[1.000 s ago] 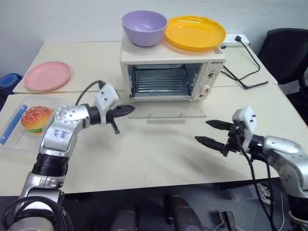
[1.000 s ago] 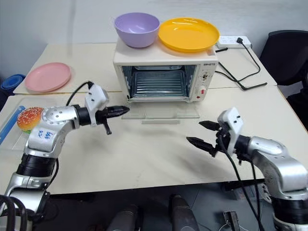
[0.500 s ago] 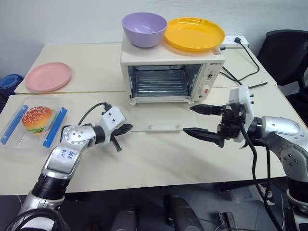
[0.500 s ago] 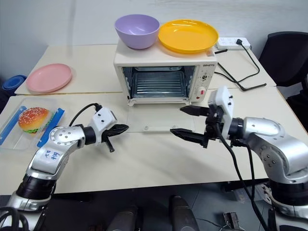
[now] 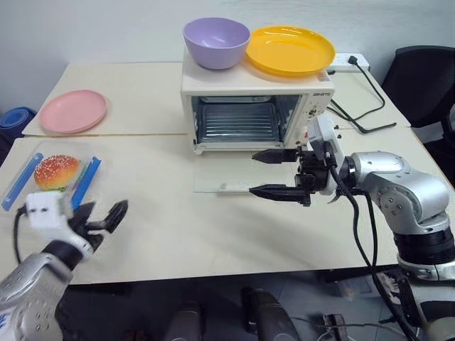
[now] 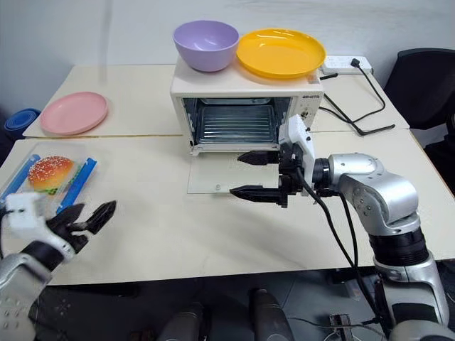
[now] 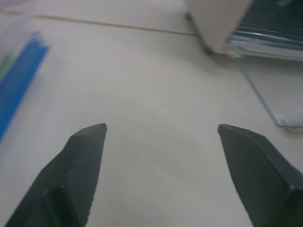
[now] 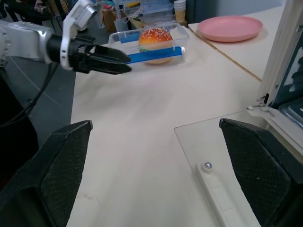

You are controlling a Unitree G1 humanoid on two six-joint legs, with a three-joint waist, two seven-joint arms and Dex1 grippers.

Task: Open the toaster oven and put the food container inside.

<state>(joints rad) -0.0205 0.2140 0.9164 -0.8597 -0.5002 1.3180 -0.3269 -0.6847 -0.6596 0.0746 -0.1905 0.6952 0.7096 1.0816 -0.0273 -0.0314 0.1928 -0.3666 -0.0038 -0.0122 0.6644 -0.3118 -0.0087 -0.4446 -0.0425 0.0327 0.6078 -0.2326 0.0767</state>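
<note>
The food container beside the toaster oven is a blue smear, cut off at the frame edge in the left wrist view; the oven itself is cropped and blurred too.

Cream-white toaster oven; clear food container, blue clips; lilac bowl; orange plate; pink plate

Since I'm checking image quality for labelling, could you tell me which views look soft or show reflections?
Left wrist view: soft throughout, the toaster oven and the blue clip of the food container smeared. Right wrist view: sharper, the burger in the container clear, the near fingers dark. Left eye view: even light, with a faint sheen on the lowered glass door and soft shadows under the right pincer.
</note>
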